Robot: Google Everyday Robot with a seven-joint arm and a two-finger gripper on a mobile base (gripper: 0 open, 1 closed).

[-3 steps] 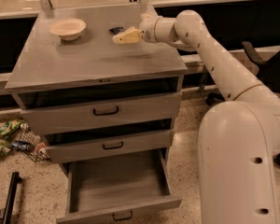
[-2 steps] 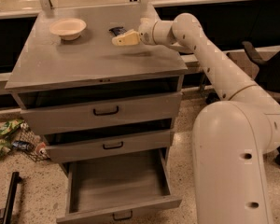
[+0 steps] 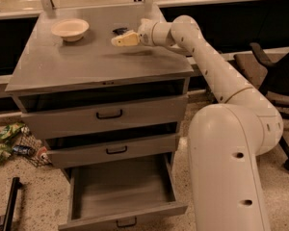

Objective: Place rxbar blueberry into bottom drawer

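Presently, camera view, listed item by item.

- Cabinet (image 3: 86, 66): grey, three drawers, standing on a speckled floor (image 3: 38, 196).
- Bottom drawer (image 3: 120, 189): the deepest. It is standing pulled well out and showing a plain grey inside, with a small black handle at its front.
- Upper drawers (image 3: 106, 117): two, shallower, both sitting pushed in.
- Snack bar (image 3: 119, 31): a small flat dark blue wrapper. It is lying on the cabinet top near the back edge, to the right of the bowl and well apart from it.
- Gripper (image 3: 116, 41): pale yellow, hovering over the cabinet top just in front of the snack bar, with its tip pointing left. Whether it is spread or closed cannot be told.
- Arm (image 3: 207, 66): white, reaching in from the right.
- Bowl (image 3: 70, 29): cream and round, sitting upright at the back left of the top.
- Litter (image 3: 9, 138): crumpled wrappers lying on the floor at the left.
- Chair (image 3: 274, 76): dark, standing at the right.
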